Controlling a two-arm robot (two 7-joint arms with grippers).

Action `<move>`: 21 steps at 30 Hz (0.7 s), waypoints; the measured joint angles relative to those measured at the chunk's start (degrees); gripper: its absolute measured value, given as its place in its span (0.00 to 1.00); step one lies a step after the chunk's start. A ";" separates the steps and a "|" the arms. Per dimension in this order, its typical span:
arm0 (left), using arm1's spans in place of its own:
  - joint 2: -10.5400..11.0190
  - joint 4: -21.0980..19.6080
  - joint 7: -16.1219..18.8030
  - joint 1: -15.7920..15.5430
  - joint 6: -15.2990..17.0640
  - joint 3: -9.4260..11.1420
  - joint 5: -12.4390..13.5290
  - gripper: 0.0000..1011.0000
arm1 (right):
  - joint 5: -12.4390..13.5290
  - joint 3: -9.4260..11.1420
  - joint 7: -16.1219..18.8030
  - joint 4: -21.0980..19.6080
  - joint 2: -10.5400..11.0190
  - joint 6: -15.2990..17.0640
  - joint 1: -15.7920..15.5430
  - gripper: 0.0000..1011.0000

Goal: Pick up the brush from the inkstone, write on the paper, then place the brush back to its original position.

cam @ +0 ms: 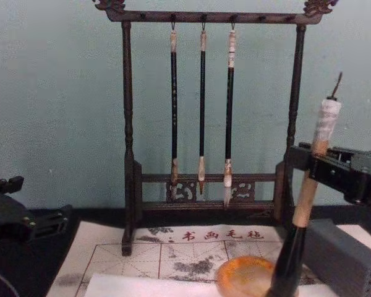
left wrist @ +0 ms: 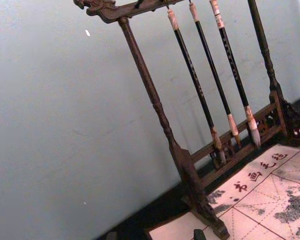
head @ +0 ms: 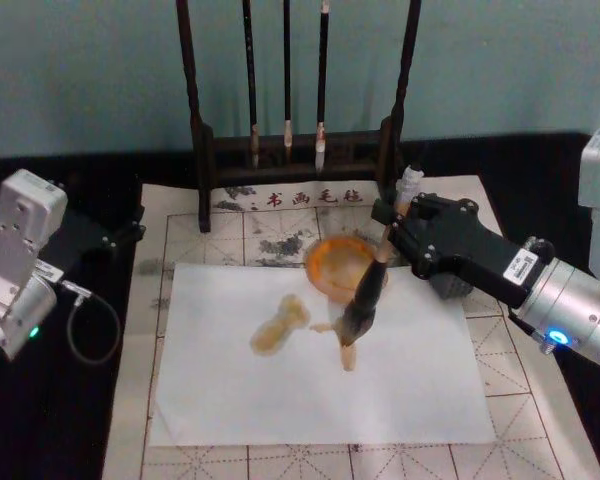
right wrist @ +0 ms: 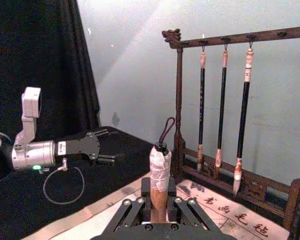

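Observation:
My right gripper (head: pixel 392 224) is shut on the brush (head: pixel 365 295), gripping its light wooden handle below the white-wrapped end (right wrist: pixel 160 167). The brush leans, its dark wet tuft tip touching the white paper (head: pixel 230 400) just in front of the orange inkstone (head: pixel 332 262). Pale brownish wet marks (head: pixel 280 325) lie on the paper left of the tip. In the chest view the brush (cam: pixel 309 198) rises beside the inkstone (cam: pixel 246 275), held by the right gripper (cam: pixel 314 162). My left gripper (head: pixel 115 235) rests open at the far left, off the paper, also visible as the left gripper (right wrist: pixel 105 147).
A dark wooden rack (head: pixel 205 150) with three thin hanging brushes (cam: pixel 202 111) stands behind the beige grid mat (head: pixel 540 400). A grey ribbed block (cam: pixel 346 253) lies at the right under my right arm. A cable loop (head: pixel 90 330) lies on the black cloth at left.

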 joint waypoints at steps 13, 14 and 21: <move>0.00 0.00 0.00 0.00 0.00 0.00 0.00 0.99 | -0.20 0.21 -0.15 0.18 -0.18 0.08 -0.13 0.19; 0.00 0.00 0.00 0.00 0.00 0.00 0.00 0.99 | -0.20 0.24 -0.15 0.16 -0.17 0.09 -0.18 0.19; 0.00 0.00 0.00 0.00 0.00 0.00 0.00 0.99 | -0.20 0.64 -0.18 -0.15 0.12 0.06 -0.78 0.19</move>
